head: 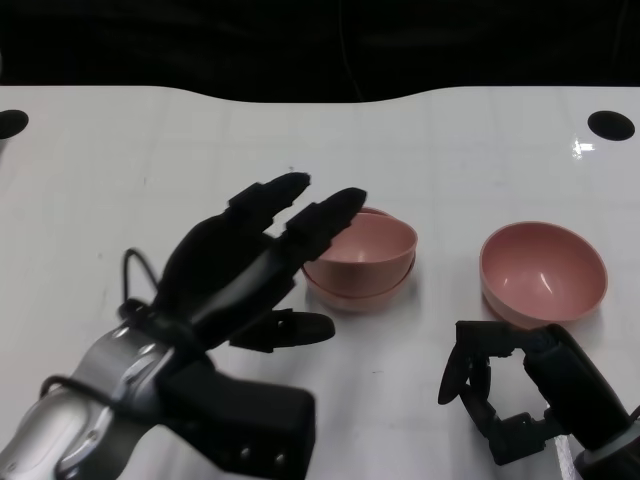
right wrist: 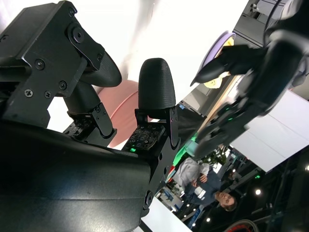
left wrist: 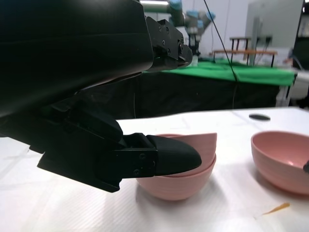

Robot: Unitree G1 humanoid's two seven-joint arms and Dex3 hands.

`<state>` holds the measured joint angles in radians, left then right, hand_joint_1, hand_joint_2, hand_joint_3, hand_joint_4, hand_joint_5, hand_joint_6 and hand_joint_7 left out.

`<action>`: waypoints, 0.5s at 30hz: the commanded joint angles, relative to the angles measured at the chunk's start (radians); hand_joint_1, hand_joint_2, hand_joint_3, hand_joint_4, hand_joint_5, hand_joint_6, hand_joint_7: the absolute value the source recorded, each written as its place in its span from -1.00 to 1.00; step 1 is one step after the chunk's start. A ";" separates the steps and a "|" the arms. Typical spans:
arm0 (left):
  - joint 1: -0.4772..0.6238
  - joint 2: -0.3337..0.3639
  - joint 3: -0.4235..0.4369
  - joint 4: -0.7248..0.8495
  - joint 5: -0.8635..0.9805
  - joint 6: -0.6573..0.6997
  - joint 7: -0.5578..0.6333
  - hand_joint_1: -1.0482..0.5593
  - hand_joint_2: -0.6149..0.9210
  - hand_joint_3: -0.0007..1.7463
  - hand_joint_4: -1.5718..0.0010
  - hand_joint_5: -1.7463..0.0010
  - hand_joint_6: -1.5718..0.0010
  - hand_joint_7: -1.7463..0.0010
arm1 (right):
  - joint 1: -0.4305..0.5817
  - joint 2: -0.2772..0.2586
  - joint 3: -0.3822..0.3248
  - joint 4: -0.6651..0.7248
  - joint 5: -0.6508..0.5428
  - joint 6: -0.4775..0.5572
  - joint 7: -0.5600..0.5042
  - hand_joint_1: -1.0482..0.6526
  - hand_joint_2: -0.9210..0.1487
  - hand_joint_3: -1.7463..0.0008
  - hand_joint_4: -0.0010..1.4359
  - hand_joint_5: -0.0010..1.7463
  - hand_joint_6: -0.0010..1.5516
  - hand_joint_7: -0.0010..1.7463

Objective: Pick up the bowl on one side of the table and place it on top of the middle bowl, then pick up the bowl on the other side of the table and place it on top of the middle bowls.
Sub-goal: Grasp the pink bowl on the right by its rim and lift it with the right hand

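Observation:
Two pink bowls sit stacked [head: 362,258] at the table's middle, the upper one tilted a little inside the lower; the left wrist view shows the stack [left wrist: 188,166] too. A single pink bowl [head: 543,272] stands to its right, also seen in the left wrist view [left wrist: 282,159]. My left hand [head: 245,265] hovers just left of the stack with fingers stretched out and spread, holding nothing. My right hand [head: 495,385] lies low, just in front of the single bowl, fingers loosely curled and apart, empty. A patch of pink bowl [right wrist: 123,108] shows past its fingers in the right wrist view.
The white table [head: 150,170] has a dark round hole at its far right [head: 611,125] and another at the far left edge [head: 10,123]. A dark backdrop runs behind the table. A person [right wrist: 203,186] shows in the right wrist view.

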<state>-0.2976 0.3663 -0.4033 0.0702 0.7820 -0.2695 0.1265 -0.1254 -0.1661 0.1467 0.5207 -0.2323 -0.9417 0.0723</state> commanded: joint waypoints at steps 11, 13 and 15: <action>0.249 0.001 0.171 0.112 -0.152 -0.414 0.380 0.06 0.99 -0.75 0.28 -0.21 0.02 0.64 | 0.002 -0.024 -0.012 0.015 0.035 -0.024 0.020 0.34 0.44 -0.85 0.21 1.00 0.11 0.50; 0.278 -0.011 0.189 0.124 -0.177 -0.440 0.385 0.11 0.89 -0.59 0.23 -0.29 0.03 0.47 | 0.003 -0.026 -0.012 0.016 0.038 -0.025 0.024 0.33 0.43 -0.84 0.21 1.00 0.11 0.50; 0.311 -0.023 0.206 0.123 -0.197 -0.456 0.382 0.14 0.71 -0.27 0.13 -0.39 0.03 0.21 | 0.007 -0.026 -0.015 0.011 0.037 -0.021 0.024 0.33 0.43 -0.83 0.21 1.00 0.11 0.50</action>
<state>-0.0090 0.3476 -0.2186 0.1867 0.6088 -0.7070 0.4933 -0.1230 -0.1723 0.1409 0.5296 -0.2083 -0.9556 0.0931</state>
